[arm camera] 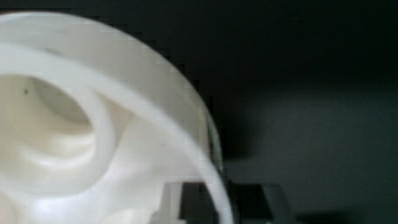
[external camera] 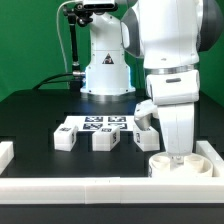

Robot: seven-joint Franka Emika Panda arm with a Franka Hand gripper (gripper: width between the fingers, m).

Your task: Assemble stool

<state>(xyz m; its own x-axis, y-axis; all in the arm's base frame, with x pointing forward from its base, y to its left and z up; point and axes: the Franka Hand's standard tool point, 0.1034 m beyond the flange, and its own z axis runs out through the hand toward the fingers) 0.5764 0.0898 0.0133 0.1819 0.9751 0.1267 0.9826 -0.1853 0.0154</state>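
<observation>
The round white seat disc (external camera: 168, 166) lies on the black table at the exterior view's right, in the corner of the border bars. My gripper (external camera: 180, 154) stands straight down over it. In the wrist view the seat disc (arm camera: 80, 130) fills most of the picture's left half, and its thin rim runs between my two dark fingers (arm camera: 185, 204). My gripper (arm camera: 224, 204) is shut on that rim. Three white legs with tags stand in a row: one (external camera: 65, 138), one (external camera: 103, 139) and one (external camera: 141, 136). Part of my arm shows just behind.
The marker board (external camera: 100, 123) lies flat behind the legs. White border bars run along the front (external camera: 90, 190), the exterior view's left (external camera: 8, 154) and right (external camera: 213, 156). The robot base (external camera: 105, 70) stands at the back.
</observation>
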